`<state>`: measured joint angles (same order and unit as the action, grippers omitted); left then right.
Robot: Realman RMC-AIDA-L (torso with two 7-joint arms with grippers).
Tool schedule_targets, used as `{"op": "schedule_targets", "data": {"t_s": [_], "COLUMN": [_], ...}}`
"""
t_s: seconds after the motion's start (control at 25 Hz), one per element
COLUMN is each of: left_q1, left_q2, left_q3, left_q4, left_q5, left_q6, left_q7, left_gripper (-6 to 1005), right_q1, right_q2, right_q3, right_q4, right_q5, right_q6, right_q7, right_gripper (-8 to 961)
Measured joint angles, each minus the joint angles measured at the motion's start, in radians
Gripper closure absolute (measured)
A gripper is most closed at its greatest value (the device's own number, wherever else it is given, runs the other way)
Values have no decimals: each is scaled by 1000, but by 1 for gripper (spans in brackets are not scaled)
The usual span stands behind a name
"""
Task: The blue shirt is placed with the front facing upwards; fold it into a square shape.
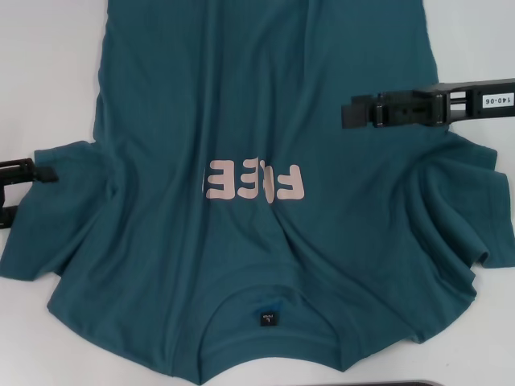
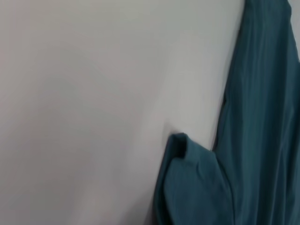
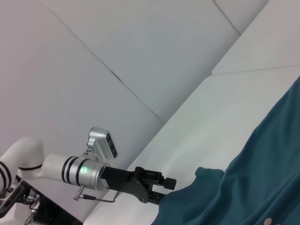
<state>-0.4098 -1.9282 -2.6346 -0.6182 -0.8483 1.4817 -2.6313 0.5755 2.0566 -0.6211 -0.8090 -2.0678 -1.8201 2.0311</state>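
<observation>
Left gripper (image 1: 32, 173) at left sleeve edge; we cannot tell if it grips cloth. Blue shirt (image 1: 257, 121) flat on table (image 1: 40, 64), front up, collar near us. We judge it soft, light; take sleeves. Right gripper (image 1: 354, 112) above shirt, fingers together, empty.

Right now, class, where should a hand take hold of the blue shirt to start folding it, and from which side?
Grip the blue shirt at its left sleeve's edge, coming in from the robot's left. That sleeve lies spread outward, and the left hand sits right beside it.
</observation>
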Motion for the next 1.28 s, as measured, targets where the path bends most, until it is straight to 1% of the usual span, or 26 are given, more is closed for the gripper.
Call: {"op": "schedule_targets", "data": {"t_s": [0.16, 0.36, 0.84, 0.96, 1.04, 1.12, 1.28], "left_q1": [0, 0, -1, -3, -6, -9, -17], "left_q2": [-5, -6, -6, -3, 3, 14, 21], "left_q3": [-1, 0, -4, -8, -11, -14, -23], "left_q4": [-15, -15, -27, -49, -57, -60, -61], "left_q5": [1, 2, 11, 10, 8, 4, 0], "left_q6": [9, 15, 18, 11, 4, -11, -28], "left_q7": [-5, -5, 1, 1, 1, -3, -6], "left_gripper": [325, 560, 794, 903, 976, 979, 981], "right_q1": [-4, -5, -7, -8, -8, -8, -8], "right_q2": [-1, -4, -4, -3, -3, -3, -3], "right_q3": [8, 9, 9, 9, 9, 9, 9], "right_q4": [2, 2, 4, 4, 4, 4, 4], "right_q5": [0, 0, 0, 0, 0, 0, 0], "right_q6": [0, 0, -4, -4, -4, -4, -4], "right_q7": [0, 0, 2, 3, 3, 3, 3], "right_gripper": [47, 48, 49, 49, 50, 50, 50]}}
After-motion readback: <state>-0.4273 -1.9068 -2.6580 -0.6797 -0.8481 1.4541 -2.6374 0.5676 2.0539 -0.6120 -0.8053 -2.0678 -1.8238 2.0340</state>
